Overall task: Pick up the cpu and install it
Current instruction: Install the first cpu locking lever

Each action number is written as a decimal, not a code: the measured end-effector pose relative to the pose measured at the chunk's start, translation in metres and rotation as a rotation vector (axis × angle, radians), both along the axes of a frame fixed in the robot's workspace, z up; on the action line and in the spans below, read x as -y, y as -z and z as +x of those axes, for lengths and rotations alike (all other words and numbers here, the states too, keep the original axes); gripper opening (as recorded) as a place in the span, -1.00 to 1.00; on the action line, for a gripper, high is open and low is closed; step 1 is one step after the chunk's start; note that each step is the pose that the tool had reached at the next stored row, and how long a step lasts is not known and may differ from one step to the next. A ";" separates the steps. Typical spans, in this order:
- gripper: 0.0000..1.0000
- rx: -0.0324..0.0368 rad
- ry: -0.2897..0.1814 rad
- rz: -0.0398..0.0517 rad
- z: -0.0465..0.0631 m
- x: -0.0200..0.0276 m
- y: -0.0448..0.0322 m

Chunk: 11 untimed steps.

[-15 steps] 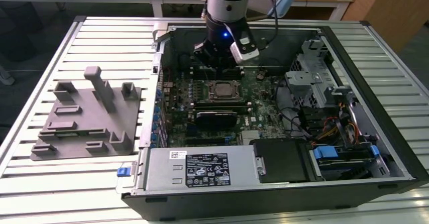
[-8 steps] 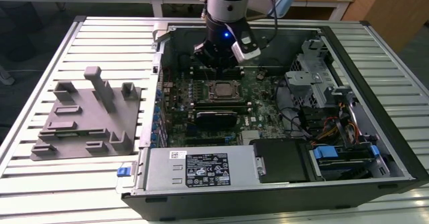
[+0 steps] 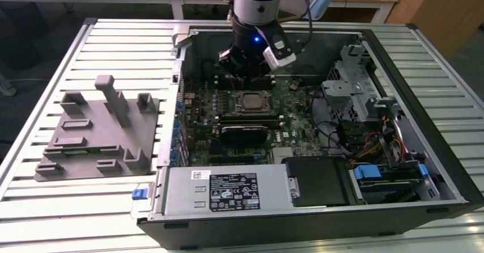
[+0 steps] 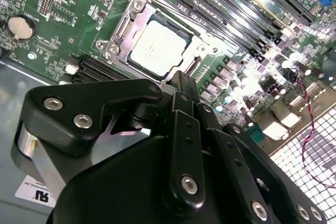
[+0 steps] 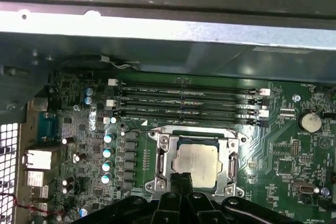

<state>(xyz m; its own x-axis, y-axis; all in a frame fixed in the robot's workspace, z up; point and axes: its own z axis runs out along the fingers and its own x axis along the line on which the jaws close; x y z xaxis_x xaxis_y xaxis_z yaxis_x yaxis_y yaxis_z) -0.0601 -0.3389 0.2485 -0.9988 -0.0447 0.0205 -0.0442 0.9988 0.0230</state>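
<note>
Silver-topped cpu (image 5: 198, 165) sitting in the motherboard socket (image 5: 163, 157), black claw (image 5: 181, 178) hovering just above its far side, fingers meeting, gripping nothing

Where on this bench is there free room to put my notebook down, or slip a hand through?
The slatted table lies bare on the near and far sides of the grey fixture block, and along the exterior view's right of the computer case. Inside the case it is crowded: motherboard, cables, and the pincer hanging near the cpu.
</note>
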 end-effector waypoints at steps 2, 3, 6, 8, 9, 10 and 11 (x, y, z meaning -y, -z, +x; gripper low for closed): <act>-0.79 -0.0001 -0.011 -0.0001 0.000 0.0000 0.0000; -0.79 -0.0001 -0.016 -0.0001 0.000 0.0000 0.0000; -0.79 0.0000 -0.036 -0.0001 0.000 0.0001 0.0000; -0.79 0.0000 -0.050 -0.0001 0.000 0.0001 0.0000; -0.79 0.0000 -0.056 0.0000 0.000 0.0001 0.0000; -0.79 0.0000 -0.060 0.0000 0.000 0.0001 0.0000; -0.79 0.0000 -0.063 -0.0001 0.000 0.0001 0.0000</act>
